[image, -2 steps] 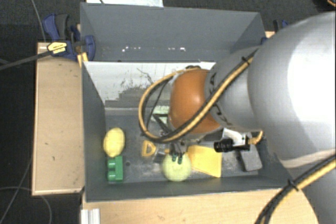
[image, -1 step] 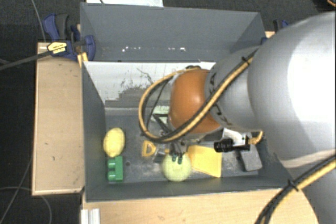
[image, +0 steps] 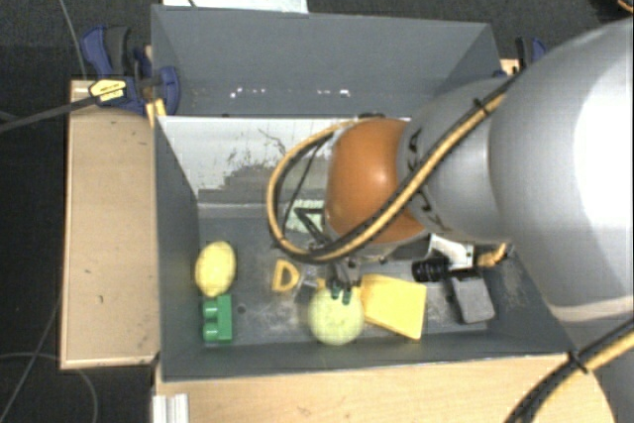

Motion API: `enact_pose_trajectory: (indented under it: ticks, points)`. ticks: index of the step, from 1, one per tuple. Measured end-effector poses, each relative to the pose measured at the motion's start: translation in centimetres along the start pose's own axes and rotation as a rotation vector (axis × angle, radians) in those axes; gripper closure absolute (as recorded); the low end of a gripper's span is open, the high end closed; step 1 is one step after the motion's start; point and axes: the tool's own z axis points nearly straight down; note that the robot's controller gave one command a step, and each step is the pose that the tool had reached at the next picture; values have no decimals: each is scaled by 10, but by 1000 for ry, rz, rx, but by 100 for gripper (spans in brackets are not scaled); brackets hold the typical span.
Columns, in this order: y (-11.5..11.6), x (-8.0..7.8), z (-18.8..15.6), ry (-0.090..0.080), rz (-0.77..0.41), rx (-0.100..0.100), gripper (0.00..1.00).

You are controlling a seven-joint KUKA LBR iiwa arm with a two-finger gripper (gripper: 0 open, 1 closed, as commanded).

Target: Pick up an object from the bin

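Directly below the fingers in the frame, at lower middle of the bin, lies a pale green ball, its top just beside their tips. Whether they stand wide or narrow I cannot tell. A yellow wedge crowds the ball's right side.

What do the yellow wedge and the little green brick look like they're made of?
The yellow wedge-shaped block: probably foam or sponge, since it is matte with no glare and has soft-looking edges. The small green brick: likely hard plastic, given its saturated colour and blocky moulded shape. Neither is certain.
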Motion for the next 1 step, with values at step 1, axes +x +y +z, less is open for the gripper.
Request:
enact_pose_trajectory:
  ticks: [1]
  points:
    - [1,-2,-34,-6,-1,-4,100]
